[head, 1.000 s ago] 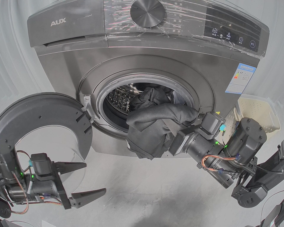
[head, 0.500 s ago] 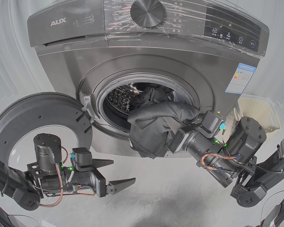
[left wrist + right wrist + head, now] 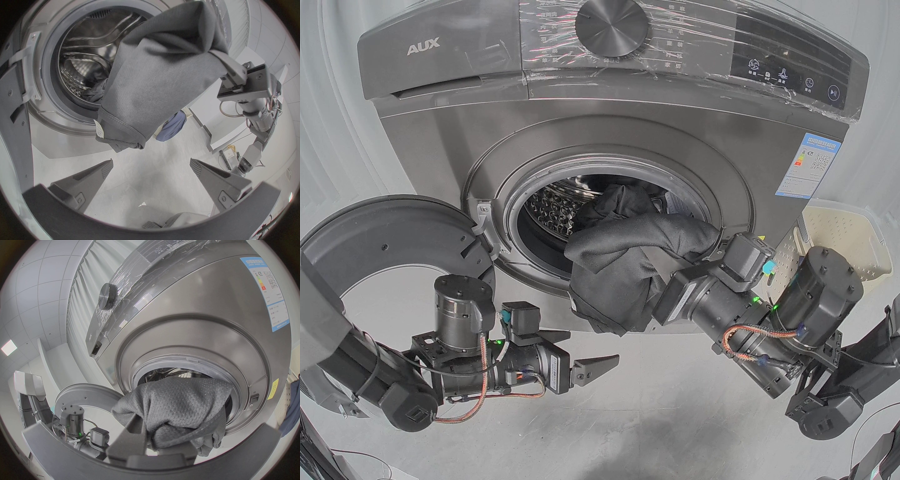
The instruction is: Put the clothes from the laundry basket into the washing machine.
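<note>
Garment [image 3: 625,262]: dark grey, finely woven cloth, folded thick. I see it hanging from the right pincer in front of the round mouth, outside it, the hemmed end at the bottom.
Right pincer [image 3: 156,433]: clamped on the garment at the mouth's right edge, cloth bunched over its fingers.
Left pincer [image 3: 151,160]: black wedge-shaped fingers apart, holding nothing, low over the pale floor [image 3: 650,406], below and left of the hanging hem.
Washer [image 3: 487,137]: grey metal front-loader with clear film over its panel. Its round door [image 3: 394,237] is swung open on my left.
Drum [image 3: 550,209]: shiny perforated steel, with more dark cloth [image 3: 93,91] lying low inside.
Basket [image 3: 850,237]: cream perforated plastic, right of the washer, a blue cloth [image 3: 172,125] against its wall.
</note>
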